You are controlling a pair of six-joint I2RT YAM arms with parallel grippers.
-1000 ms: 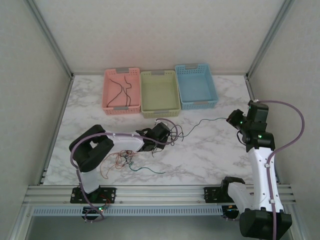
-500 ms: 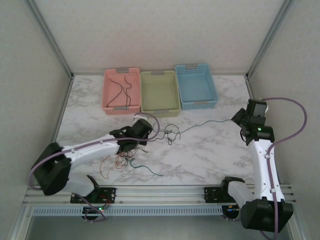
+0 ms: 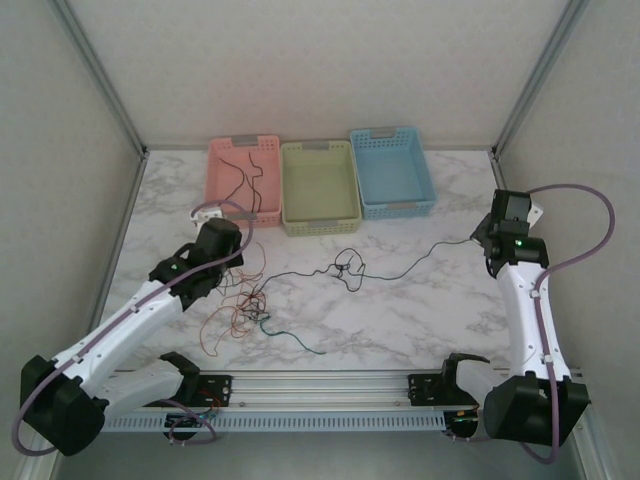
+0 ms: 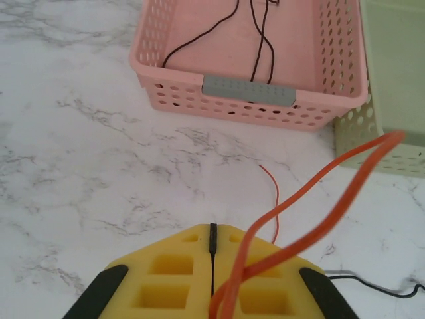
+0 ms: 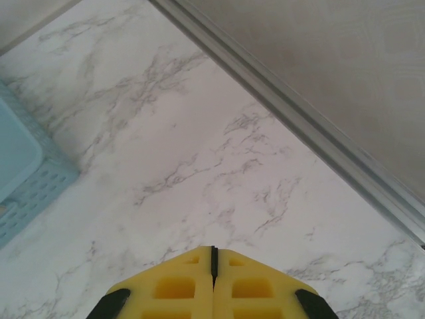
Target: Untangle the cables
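My left gripper (image 4: 212, 231) is pressed shut on an orange-red cable (image 4: 332, 216), just short of the pink basket (image 4: 166, 76). My right gripper (image 5: 213, 251), also shut, holds a thin dark cable (image 3: 415, 258) that stretches across the tabletop (image 3: 420, 320) towards the tangled cables (image 3: 250, 305) near my left arm.

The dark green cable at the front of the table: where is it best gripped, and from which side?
Grip the dark green cable probably at its free tail, right of the orange-red tangle: there it lies flat and alone on the bare table. Come straight down from above, jaws across the wire.
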